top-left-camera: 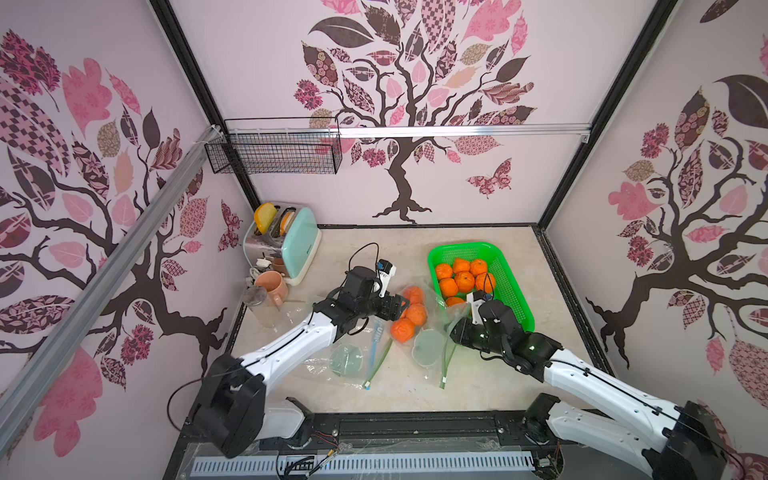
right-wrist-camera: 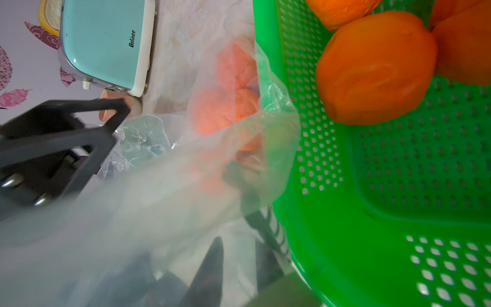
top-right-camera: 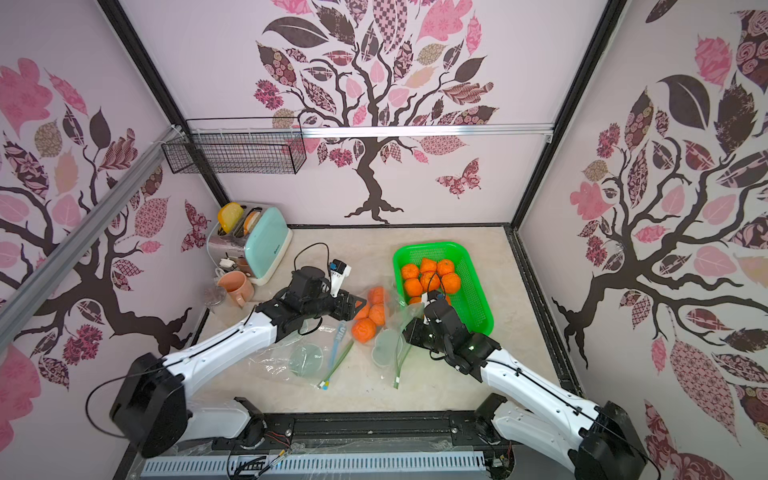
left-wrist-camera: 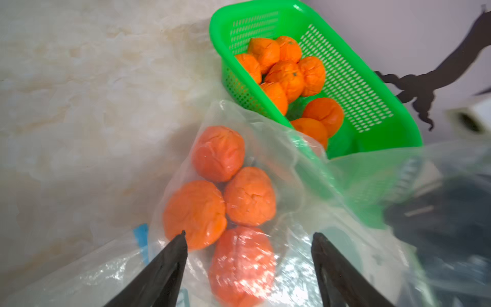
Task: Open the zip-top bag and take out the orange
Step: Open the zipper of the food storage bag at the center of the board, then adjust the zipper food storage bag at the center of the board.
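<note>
**Bag between two grippers, oranges not yet out**

At the far left a toaster (top-left-camera: 301, 245) and a mug (top-left-camera: 272, 286) stand clear of the work. An empty clear bag (top-left-camera: 345, 361) lies under the left arm. The left gripper (left-wrist-camera: 248, 235) hovers just over the zip-top bag (left-wrist-camera: 265, 127), with its jaws spread wide and nothing between them. The bag lies mid-table, just beside the green basket (top-left-camera: 461, 246), and one flap of film rises towards the basket. Four oranges (left-wrist-camera: 249, 196) lie bunched inside the bag, showing through the plastic. Further right, the right gripper (top-left-camera: 454, 329) sits at the bag's right edge. In the right wrist view film drapes over its fingers, so it cannot be told whether they pinch the plastic. The basket holds loose oranges (top-left-camera: 464, 281) of its own. As to progress, no orange is in either gripper. Whether the zip seal is parted cannot be seen. Reaching in, gripping one orange and lifting it out remain.
</note>
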Available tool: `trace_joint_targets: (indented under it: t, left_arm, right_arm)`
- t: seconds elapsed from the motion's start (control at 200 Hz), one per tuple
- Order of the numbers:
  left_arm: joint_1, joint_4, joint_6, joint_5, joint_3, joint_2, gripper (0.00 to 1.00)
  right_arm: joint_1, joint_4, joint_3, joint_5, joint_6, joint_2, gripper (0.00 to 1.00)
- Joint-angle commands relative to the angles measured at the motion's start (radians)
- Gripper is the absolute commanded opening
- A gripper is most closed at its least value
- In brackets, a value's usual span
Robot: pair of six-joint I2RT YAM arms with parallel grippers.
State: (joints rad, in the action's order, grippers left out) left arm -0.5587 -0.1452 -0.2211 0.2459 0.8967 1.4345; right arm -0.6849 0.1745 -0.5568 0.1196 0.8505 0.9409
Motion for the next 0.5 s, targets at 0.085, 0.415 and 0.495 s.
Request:
trace_joint_targets:
  t: [0.085,0.415,0.495]
  left_arm:
    - [0.115,0.107,0.073,0.148,0.134,0.211,0.76]
    - [0.146,0.088,0.123,0.383,0.245,0.416,0.67]
    - [0.148,0.095,0.113,0.386,0.242,0.433,0.64]
  right_arm:
    - [0.004,-0.059,0.011,0.036,-0.047,0.006,0.27]
    - [0.004,-0.080,0.009,0.073,-0.053,0.055,0.31]
    - [0.004,-0.079,0.009,0.069,-0.054,0.056,0.32]
